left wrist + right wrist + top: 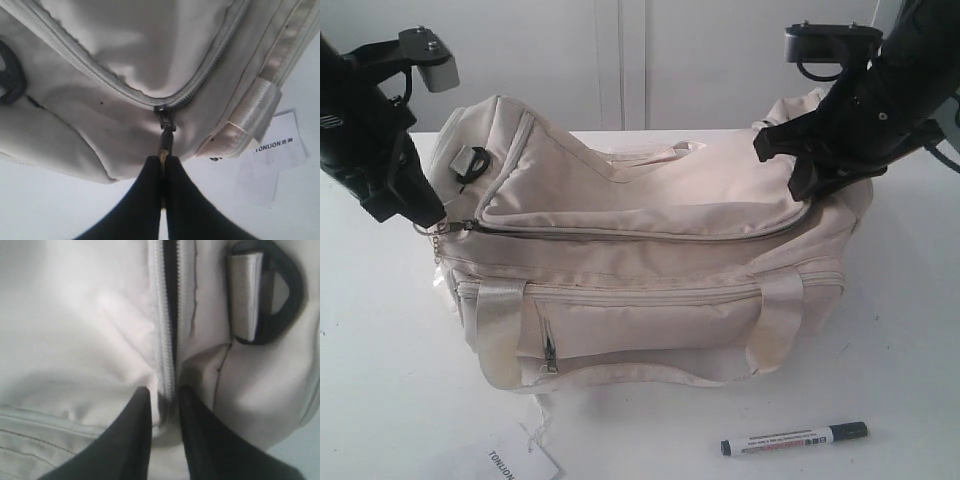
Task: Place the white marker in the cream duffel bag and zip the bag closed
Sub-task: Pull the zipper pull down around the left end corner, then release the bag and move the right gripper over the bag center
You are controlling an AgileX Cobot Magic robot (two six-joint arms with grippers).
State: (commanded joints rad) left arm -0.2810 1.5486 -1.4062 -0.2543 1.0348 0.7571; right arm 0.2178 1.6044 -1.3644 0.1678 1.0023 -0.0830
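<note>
The white marker lies on the table in front of the cream duffel bag, toward its right end, well away from both grippers. At the bag's left end my left gripper is shut on the zipper pull, which runs down between its black fingertips. My right gripper rests at the bag's right end, open, its jaws standing either side of the end of the zip track. A dark gap shows along that track.
A white paper tag lies on the table by the bag's front left corner, also seen in the left wrist view. Black D-rings sit at each end of the bag. Webbing handles droop over the front.
</note>
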